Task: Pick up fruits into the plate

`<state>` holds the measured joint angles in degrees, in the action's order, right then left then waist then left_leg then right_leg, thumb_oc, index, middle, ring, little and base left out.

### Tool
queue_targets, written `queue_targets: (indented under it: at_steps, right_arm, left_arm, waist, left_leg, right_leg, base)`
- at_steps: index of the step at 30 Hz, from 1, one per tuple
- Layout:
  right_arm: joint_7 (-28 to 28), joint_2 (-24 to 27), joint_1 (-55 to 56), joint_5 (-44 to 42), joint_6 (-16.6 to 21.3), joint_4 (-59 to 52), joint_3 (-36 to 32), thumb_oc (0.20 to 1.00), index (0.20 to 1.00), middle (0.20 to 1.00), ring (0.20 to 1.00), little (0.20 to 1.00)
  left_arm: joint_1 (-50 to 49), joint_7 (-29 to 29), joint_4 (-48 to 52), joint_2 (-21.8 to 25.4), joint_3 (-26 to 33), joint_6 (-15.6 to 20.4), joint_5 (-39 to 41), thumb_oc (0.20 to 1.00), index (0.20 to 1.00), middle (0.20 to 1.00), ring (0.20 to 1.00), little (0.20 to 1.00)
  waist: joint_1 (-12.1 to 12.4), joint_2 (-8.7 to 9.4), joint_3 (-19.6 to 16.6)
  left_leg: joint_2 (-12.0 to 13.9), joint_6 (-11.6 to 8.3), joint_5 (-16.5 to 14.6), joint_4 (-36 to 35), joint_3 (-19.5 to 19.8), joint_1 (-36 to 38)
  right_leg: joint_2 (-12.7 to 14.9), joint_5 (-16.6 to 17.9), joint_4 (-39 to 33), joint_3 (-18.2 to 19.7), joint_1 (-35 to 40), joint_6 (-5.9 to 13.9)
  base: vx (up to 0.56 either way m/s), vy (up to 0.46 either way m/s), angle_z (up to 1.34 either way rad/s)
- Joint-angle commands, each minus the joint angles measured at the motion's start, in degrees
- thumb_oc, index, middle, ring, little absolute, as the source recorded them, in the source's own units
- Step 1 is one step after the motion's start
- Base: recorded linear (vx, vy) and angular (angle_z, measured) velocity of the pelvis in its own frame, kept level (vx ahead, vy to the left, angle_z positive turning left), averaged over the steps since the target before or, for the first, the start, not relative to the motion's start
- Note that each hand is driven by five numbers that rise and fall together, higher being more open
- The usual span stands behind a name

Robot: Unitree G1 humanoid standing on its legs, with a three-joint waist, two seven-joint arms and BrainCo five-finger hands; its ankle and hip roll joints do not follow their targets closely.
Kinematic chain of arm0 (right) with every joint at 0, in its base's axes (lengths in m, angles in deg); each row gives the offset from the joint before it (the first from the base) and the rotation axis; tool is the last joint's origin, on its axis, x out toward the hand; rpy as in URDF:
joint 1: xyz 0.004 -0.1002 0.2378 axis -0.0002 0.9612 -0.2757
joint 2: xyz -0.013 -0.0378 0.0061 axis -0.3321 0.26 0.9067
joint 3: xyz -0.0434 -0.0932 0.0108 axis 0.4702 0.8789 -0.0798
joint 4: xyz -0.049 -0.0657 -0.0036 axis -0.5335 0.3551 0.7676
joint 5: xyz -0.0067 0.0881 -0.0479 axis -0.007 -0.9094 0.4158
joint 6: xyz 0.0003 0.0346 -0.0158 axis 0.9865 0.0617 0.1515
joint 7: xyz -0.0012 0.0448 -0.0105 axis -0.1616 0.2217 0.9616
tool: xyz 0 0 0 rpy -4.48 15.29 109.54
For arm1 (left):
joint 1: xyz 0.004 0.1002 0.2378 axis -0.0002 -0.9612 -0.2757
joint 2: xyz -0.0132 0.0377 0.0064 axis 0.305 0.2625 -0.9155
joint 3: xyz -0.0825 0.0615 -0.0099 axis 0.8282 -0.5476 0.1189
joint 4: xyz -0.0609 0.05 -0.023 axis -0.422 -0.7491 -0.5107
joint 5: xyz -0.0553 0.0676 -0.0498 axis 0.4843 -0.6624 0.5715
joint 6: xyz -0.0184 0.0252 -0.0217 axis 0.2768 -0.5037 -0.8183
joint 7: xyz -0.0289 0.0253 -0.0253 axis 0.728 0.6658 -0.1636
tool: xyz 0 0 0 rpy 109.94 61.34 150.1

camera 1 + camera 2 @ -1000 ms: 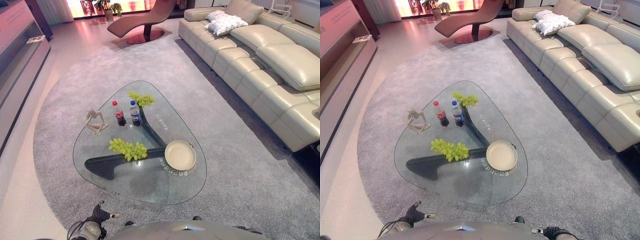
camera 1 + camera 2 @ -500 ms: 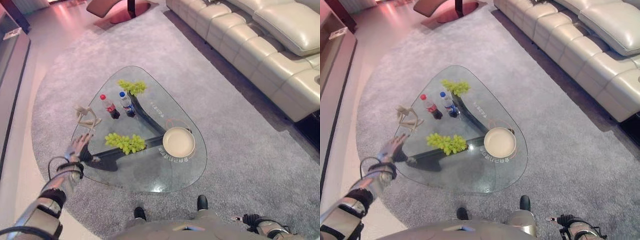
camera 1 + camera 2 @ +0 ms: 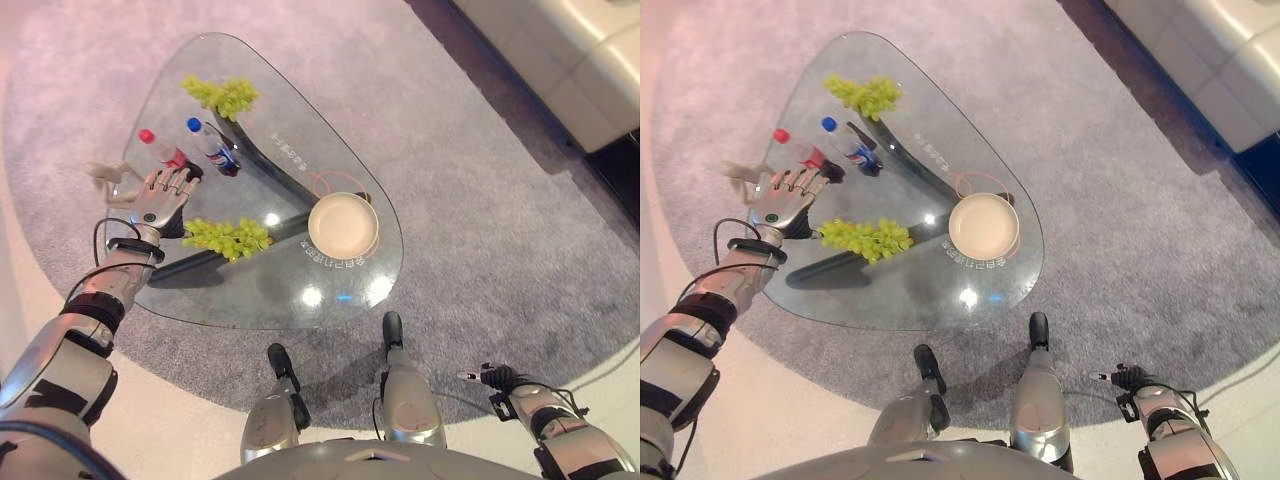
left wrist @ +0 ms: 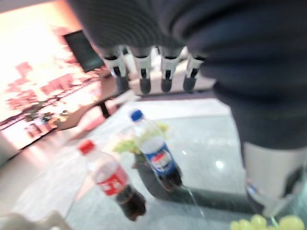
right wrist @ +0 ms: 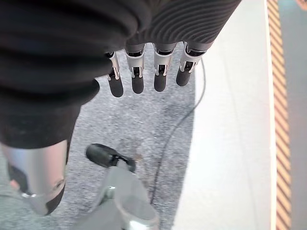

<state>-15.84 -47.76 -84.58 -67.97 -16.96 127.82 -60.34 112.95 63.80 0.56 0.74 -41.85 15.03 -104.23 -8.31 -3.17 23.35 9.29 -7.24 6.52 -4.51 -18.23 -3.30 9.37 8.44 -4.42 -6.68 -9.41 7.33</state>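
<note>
A bunch of green grapes (image 3: pixel 225 237) lies on the glass table (image 3: pixel 330 150), left of a round cream plate (image 3: pixel 343 224) that holds nothing. A second green bunch (image 3: pixel 222 95) lies at the table's far end. My left hand (image 3: pixel 157 203) hovers open over the table's left part, just left of the near grapes and close to the two bottles. In the left wrist view its straight fingers (image 4: pixel 165 72) point past both bottles, and the near grapes (image 4: pixel 261 223) show at the edge. My right hand (image 3: pixel 497 379) hangs low at the right over the carpet, its fingers (image 5: pixel 136 74) relaxed and holding nothing.
A red-capped cola bottle (image 3: pixel 160 150) and a blue-capped bottle (image 3: pixel 210 145) stand just beyond my left hand. A pale figurine (image 3: pixel 100 172) sits at the table's left edge. A dark table base (image 3: pixel 255 165) shows under the glass. A beige sofa (image 3: pixel 590 60) lies at the far right.
The camera has tipped down and moved closer to the table. My left hand has reached forward from the table's left edge to over the glass beside the grapes. The right hand stays low.
</note>
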Motion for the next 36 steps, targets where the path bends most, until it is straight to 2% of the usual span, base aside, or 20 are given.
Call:
queue_targets:
  at_steps: [1,5,9,13,18,20,27,32,36]
  right_arm:
    - [-1.3,0.8,-0.3,-3.0,0.6,0.6,2.5,1.0,1.0,1.0,1.0,1.0]
    - [-1.5,1.5,-1.3,-4.1,0.4,-0.1,2.7,1.0,1.0,1.0,1.0,1.0]
    - [-1.1,1.9,-1.6,-4.1,0.2,-1.0,3.6,1.0,1.0,1.0,1.0,1.0]
    - [-1.4,2.0,-0.9,-5.7,1.1,-1.5,4.2,1.0,1.0,1.0,1.0,1.0]
    - [-1.9,1.9,0.2,-5.9,2.4,-2.3,3.9,1.0,1.0,1.0,1.0,1.0]
    - [-2.2,2.0,0.2,-6.7,2.9,-3.0,3.9,1.0,1.0,1.0,1.0,1.0]
    - [-2.4,2.6,0.3,-8.0,4.1,-3.8,3.9,1.0,1.0,1.0,1.0,1.0]
    - [-2.5,2.6,0.8,-8.9,4.9,-4.0,3.8,1.0,1.0,1.0,1.0,1.0]
    - [-2.1,2.1,1.4,-8.8,5.4,-3.9,4.0,1.0,1.0,1.0,1.0,1.0]
  left_arm:
    - [4.2,3.3,-4.4,4.7,-1.7,-2.8,-2.4,1.0,1.0,1.0,1.0,1.0]
    - [8.4,2.9,-7.4,5.0,-3.4,-3.2,-1.6,1.0,1.0,1.0,1.0,1.0]
    - [11.1,2.2,-9.3,6.2,-5.0,-1.8,-1.9,1.0,1.0,1.0,1.0,1.0]
    - [13.3,1.1,-9.9,7.2,-6.6,-1.6,-2.4,1.0,1.0,1.0,1.0,1.0]
    - [15.6,-1.5,-9.8,7.2,-8.9,-2.6,-2.5,1.0,1.0,1.0,1.0,1.0]
    - [16.7,-1.0,-9.9,7.1,-9.9,-4.5,-3.2,1.0,1.0,1.0,1.0,1.0]
    - [18.2,0.6,-10.6,7.4,-10.2,-7.4,-2.8,1.0,1.0,1.0,1.0,1.0]
    - [19.2,3.2,-11.2,7.6,-8.1,-9.9,2.0,1.0,1.0,1.0,1.0,1.0]
    - [20.2,3.6,-12.0,7.4,-5.4,-10.4,8.2,1.0,1.0,1.0,1.0,1.0]
  waist:
    - [0.1,3.09,1.9]
    - [-0.2,4.49,4.4]
    - [-0.9,6.16,6.2]
    - [-1.3,7.18,6.4]
    - [-2.0,7.21,6.4]
    - [-2.2,7.18,6.4]
    - [-2.6,6.89,6.4]
    - [-2.9,7.02,6.4]
    - [-3.2,7.4,6.4]
  left_leg:
    - [-2.1,2.19,-5.3,9.3,0.9,-8.6]
    - [-1.8,2.25,-5.8,12.4,1.2,-12.7]
    - [-1.4,2.19,-5.7,14.3,1.4,-16.6]
    - [-1.8,2.47,-5.7,15.1,1.1,-20.0]
    - [-2.1,2.69,-6.1,16.4,1.3,-24.1]
    - [-2.3,2.7,-6.3,17.5,1.5,-26.2]
    - [-2.5,2.59,-7.1,20.8,2.2,-30.5]
    - [-2.7,2.71,-7.6,22.4,2.2,-32.8]
    - [-2.8,2.9,-8.0,23.5,2.6,-34.3]
  right_leg:
    - [-0.5,-5.1,8.3,-0.5,-5.6,-0.06]
    - [-1.1,-5.4,11.2,-0.6,-9.6,-0.28]
    - [-1.7,-5.0,13.0,-0.5,-13.5,-0.28]
    - [-2.1,-4.6,14.0,-0.7,-17.3,-0.26]
    - [-2.0,-4.3,14.9,-1.2,-21.3,-0.36]
    - [-1.9,-4.0,15.4,-1.4,-23.1,-0.46]
    - [-1.7,-4.1,17.1,-1.1,-26.8,-0.97]
    - [-1.6,-4.0,17.9,-0.8,-28.9,-1.23]
    - [-2.0,-4.1,18.7,-0.3,-30.3,-1.41]
  base:
    - [-0.12,-0.045,-0.02]
    - [-0.08,-0.026,-0.02]
    - [-0.07,-0.019,-0.01]
    - [-0.05,-0.009,0.04]
    - [-0.02,-0.002,0.04]
    - [-0.01,0.0,0.06]
    - [0.01,0.007,0.03]
    - [0.02,0.009,0.04]
    - [0.02,0.003,0.03]
